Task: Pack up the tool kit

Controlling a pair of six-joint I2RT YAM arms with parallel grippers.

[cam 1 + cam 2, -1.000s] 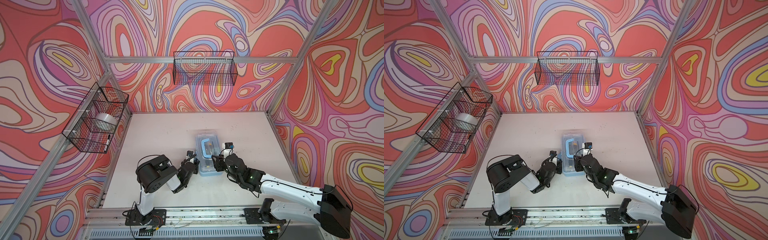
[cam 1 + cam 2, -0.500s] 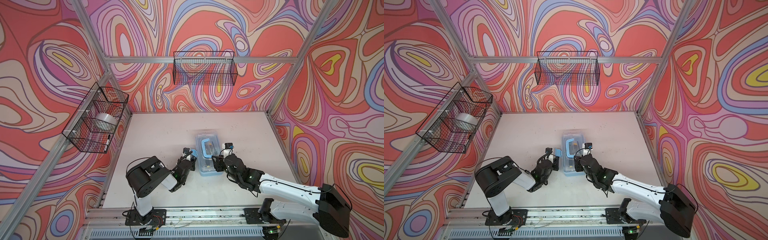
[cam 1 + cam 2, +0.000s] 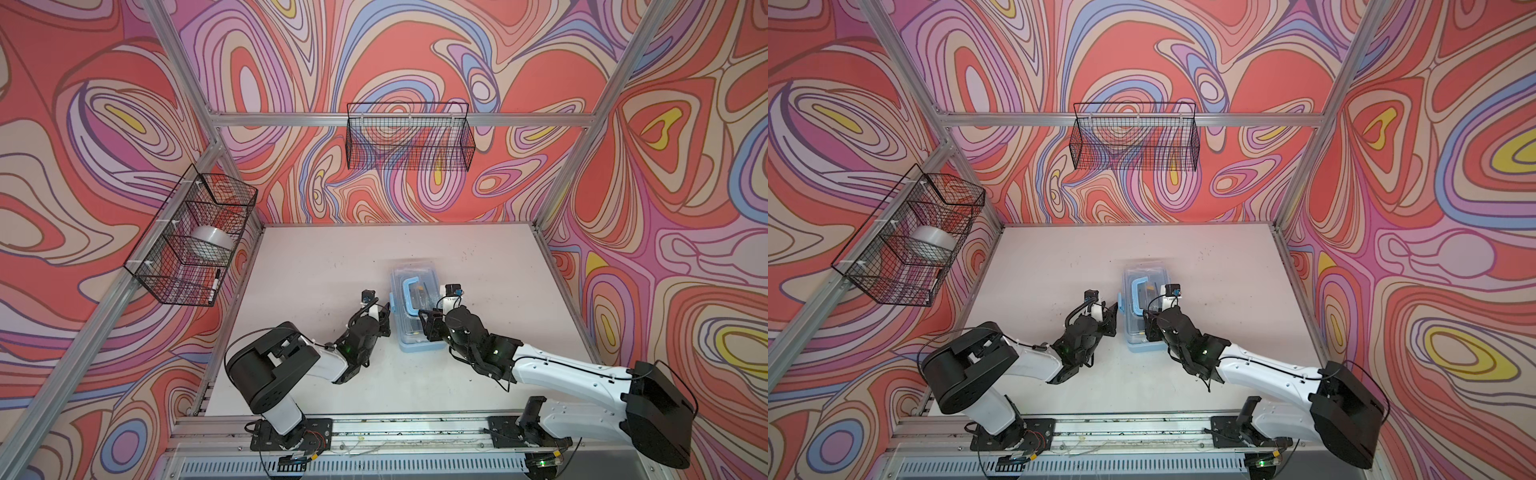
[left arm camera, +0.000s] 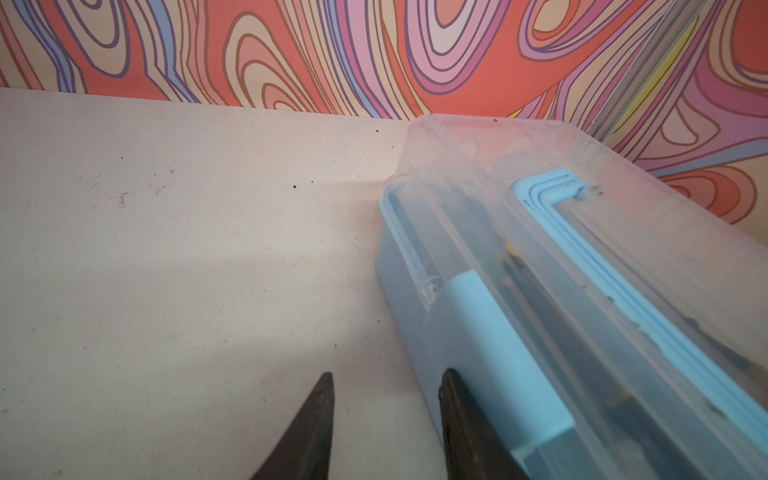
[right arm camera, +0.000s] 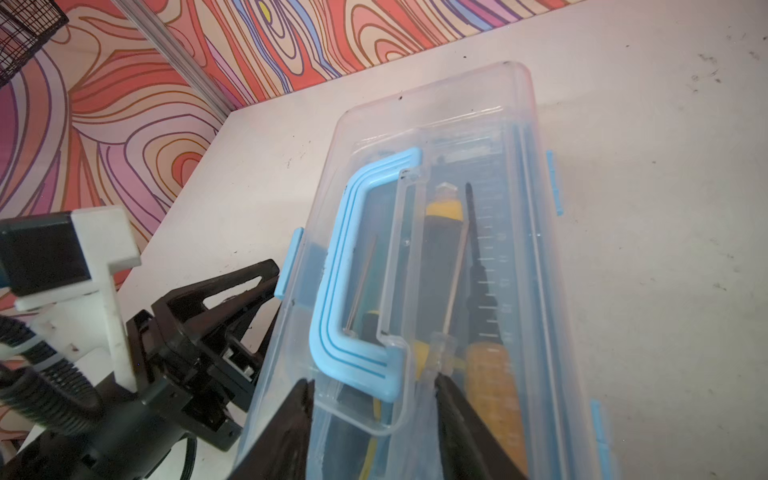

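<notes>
the left tool (image 4: 386,374) has crept up-frame along the left side of the tool box (image 3: 409,274) to its blue latch (image 4: 490,353), jaws half open on nothing, one jaw against it: likely the closing step. the box sits lower centre on the surface (image 3: 332,257), lid down. the right tool (image 5: 372,379) straddles the handle (image 5: 332,282), jaws apart; whether it grips is unclear.

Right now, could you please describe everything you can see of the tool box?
The tool box is an oblong case: light-blue base, clear lid shut on it, a blue handle folded flat on top. It lies flat on the white table. Yellow-handled screwdrivers show inside. One finger of the left gripper meets its side latch; the right gripper straddles the handle's end with open jaws.
</notes>
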